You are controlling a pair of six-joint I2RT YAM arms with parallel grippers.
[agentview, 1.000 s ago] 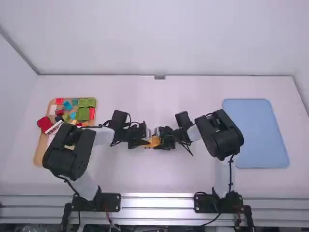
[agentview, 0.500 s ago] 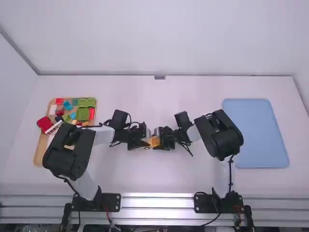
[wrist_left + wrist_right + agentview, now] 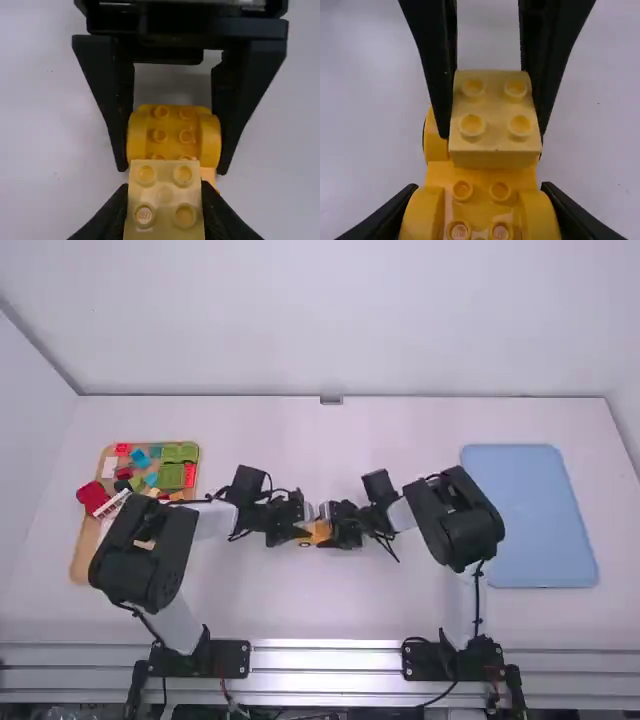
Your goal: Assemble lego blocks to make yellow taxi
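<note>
Your white bench (image 3: 300, 610) carries a blue tray (image 3: 530, 515) near its right edge and a wooden tray (image 3: 80, 565) of mixed blocks (image 3: 172, 476) near its left edge. About mid-bench, you have the right gripper (image 3: 328, 532) closed on the sides of the orange-yellow car body (image 3: 173, 125), its fingers spread to the body's width. The body's long axis runs from one gripper to the other, parallel to the bench's near edge; you can't tell which end is the front. Your left gripper (image 3: 300, 531) pinches the pale yellow block (image 3: 495, 115), fingers parted by its width, above the body's left end, studs up. The high view gives you a small dark wheel (image 3: 305, 545) on the body's near side, while both wrist views give you the studs on body and block.
</note>
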